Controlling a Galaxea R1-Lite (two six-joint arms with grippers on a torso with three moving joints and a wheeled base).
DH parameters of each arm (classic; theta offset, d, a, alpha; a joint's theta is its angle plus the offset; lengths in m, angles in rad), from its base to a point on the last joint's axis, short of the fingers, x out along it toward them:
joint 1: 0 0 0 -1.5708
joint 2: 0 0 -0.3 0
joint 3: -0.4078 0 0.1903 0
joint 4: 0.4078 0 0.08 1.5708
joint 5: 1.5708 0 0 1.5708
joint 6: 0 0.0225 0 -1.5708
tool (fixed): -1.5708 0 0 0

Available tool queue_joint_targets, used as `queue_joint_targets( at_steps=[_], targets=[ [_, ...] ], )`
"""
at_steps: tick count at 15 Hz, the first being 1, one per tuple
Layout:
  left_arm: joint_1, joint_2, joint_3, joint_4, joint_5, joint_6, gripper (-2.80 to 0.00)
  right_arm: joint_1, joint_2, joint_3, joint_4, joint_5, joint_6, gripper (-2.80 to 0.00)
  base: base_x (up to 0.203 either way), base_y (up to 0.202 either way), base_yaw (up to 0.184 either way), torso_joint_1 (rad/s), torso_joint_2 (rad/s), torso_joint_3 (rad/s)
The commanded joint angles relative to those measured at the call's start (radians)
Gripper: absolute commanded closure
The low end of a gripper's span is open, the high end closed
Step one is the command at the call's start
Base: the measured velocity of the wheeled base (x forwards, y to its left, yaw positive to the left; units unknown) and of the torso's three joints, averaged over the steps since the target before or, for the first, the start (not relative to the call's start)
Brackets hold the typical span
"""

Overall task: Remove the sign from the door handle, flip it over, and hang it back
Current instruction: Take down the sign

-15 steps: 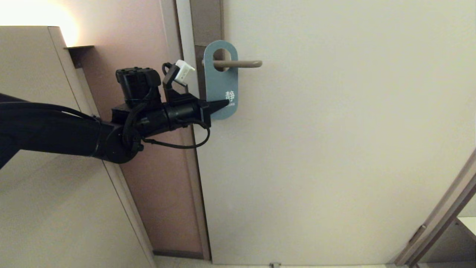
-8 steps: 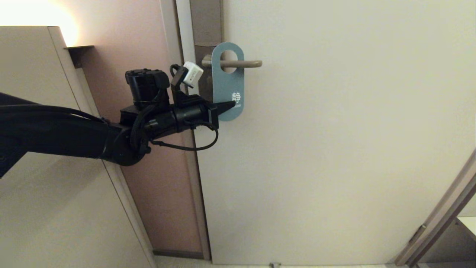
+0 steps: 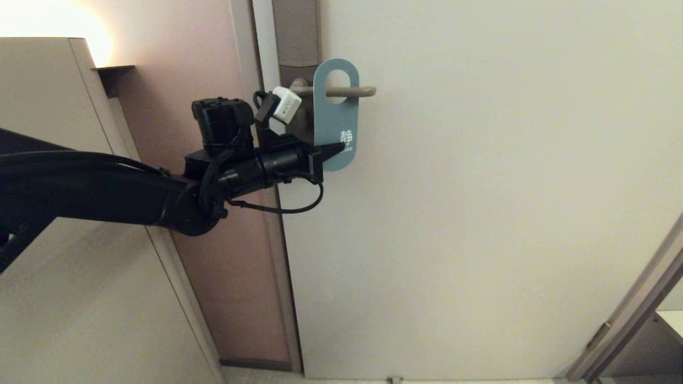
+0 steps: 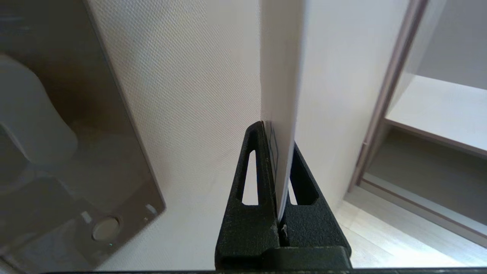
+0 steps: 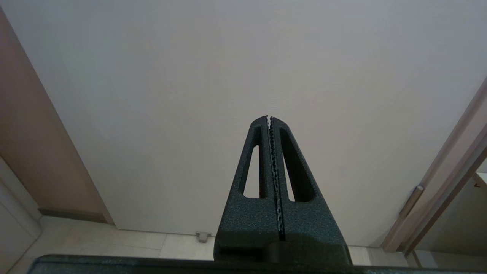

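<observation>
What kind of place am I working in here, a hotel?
Probably a hotel room entrance. A blue hanger sign hangs on the door handle of a plain pale door, and an open closet with a shelf stands beside it.

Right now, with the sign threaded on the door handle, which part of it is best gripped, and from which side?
The lower part of the long edge of the sign, pinched edge-on from the hinge-frame side, as the left end effector does. The sign is flat and thin, so both faces are reachable there, and the hole stays free to slide along the door handle toward its tip.
</observation>
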Motion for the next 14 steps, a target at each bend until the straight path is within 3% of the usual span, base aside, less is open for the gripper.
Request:
queue_joint_targets(
  at_steps=[1,14],
  targets=[
    [0.0,0.02,-0.016,-0.004,0.002,-0.001,0.0,0.0,0.0,0.0,-0.001,0.001,0.0,0.0,0.0,0.0,0.0,0.0,0.0,0.0],
    [-0.072,0.096,-0.112,-0.002,0.055,-0.005,0.0,0.0,0.0,0.0,-0.001,0.001,0.0,0.0,0.0,0.0,0.0,0.0,0.0,0.0]
  ],
)
